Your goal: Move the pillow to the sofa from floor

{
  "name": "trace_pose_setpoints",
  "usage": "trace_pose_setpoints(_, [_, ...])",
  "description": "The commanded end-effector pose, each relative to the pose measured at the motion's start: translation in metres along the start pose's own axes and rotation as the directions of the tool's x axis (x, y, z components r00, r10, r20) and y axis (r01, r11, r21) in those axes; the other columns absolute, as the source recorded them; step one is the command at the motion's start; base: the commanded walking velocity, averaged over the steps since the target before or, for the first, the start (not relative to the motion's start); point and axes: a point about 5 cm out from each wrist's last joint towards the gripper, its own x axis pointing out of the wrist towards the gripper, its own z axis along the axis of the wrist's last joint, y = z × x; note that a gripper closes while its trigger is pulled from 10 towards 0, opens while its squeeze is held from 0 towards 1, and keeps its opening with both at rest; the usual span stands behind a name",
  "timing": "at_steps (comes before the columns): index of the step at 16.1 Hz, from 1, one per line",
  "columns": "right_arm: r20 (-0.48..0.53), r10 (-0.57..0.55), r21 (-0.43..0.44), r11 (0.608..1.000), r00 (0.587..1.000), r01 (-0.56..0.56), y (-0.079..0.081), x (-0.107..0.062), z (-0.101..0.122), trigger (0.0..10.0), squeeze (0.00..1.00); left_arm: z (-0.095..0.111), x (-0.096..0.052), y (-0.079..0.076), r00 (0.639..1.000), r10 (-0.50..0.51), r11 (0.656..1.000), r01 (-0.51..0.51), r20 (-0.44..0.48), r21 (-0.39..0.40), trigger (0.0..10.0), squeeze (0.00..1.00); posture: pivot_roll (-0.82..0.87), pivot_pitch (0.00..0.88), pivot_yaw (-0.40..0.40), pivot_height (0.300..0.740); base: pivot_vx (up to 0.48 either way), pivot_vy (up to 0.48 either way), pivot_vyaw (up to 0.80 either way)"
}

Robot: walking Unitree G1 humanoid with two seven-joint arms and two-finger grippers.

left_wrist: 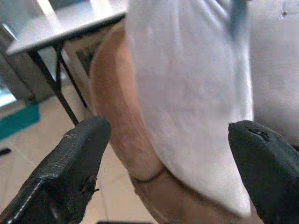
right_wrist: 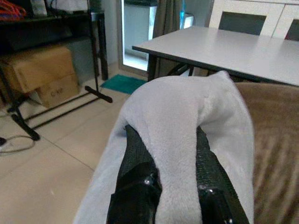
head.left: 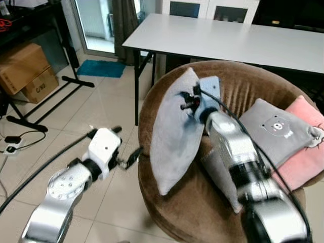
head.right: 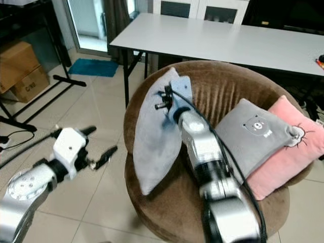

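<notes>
A light grey pillow (head.left: pixel 174 134) stands on edge on the brown round sofa (head.left: pixel 233 86), at its left side. My right gripper (right_wrist: pixel 170 175) is shut on the pillow's top edge, a fold of fabric pinched between its black fingers (right_wrist: pixel 135 163). My left gripper (head.left: pixel 132 156) hangs open over the tiled floor just left of the sofa, apart from the pillow; in the left wrist view the pillow (left_wrist: pixel 196 102) lies beyond its spread fingertips (left_wrist: pixel 79 149).
A grey bear pillow (head.left: pixel 276 131) and a pink pillow (head.left: pixel 304 147) lie on the sofa's right side. A white table (head.left: pixel 228 38) stands behind. Cardboard boxes (head.left: pixel 23 71), a black stand (head.left: pixel 66 55) and floor cables (head.left: pixel 20 136) sit at left.
</notes>
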Motion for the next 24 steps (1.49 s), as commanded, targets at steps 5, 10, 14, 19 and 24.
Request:
trace_pose_setpoints(5, [-0.031,-0.202,-0.106,0.975,0.979,0.197,-0.048,0.003,-0.004,10.0,0.0,0.0,-0.008,-0.012,0.991,-0.131,0.99,0.131,-0.012,-0.051,10.0,0.0,0.02,0.0,-0.04,0.74,0.0,0.0,0.0])
trace_pose_setpoints(10, [-0.131,-0.373,-0.197,0.918,0.918,0.345,-0.084,-0.018,-0.04,10.0,0.0,-0.001,-0.012,-0.011,0.988,-0.153,0.986,0.151,-0.018,-0.067,10.0,0.0,0.03,0.0,-0.05,0.74,0.0,0.0,0.0])
trace_pose_setpoints(14, [-0.197,-0.435,-0.179,0.897,0.879,0.404,-0.106,-0.042,-0.069,10.0,1.0,-0.001,-0.009,-0.009,0.987,-0.162,0.985,0.16,-0.02,-0.065,10.0,0.0,0.02,0.0,-0.03,0.74,0.0,0.0,0.0])
trace_pose_setpoints(19, [-0.101,-0.543,-0.089,0.839,0.834,0.536,-0.144,-0.058,-0.05,10.0,1.0,0.001,-0.003,0.0,0.995,-0.099,0.995,0.098,-0.005,-0.031,10.0,0.0,0.01,0.0,-0.003,0.74,0.0,0.0,0.0])
trace_pose_setpoints(24, [0.042,-0.441,0.091,0.895,0.896,0.437,-0.148,-0.072,-0.039,10.0,1.0,0.008,0.005,0.005,0.996,0.063,0.996,-0.059,0.065,-0.06,10.0,0.0,-0.02,0.0,0.026,0.74,0.0,0.0,0.0])
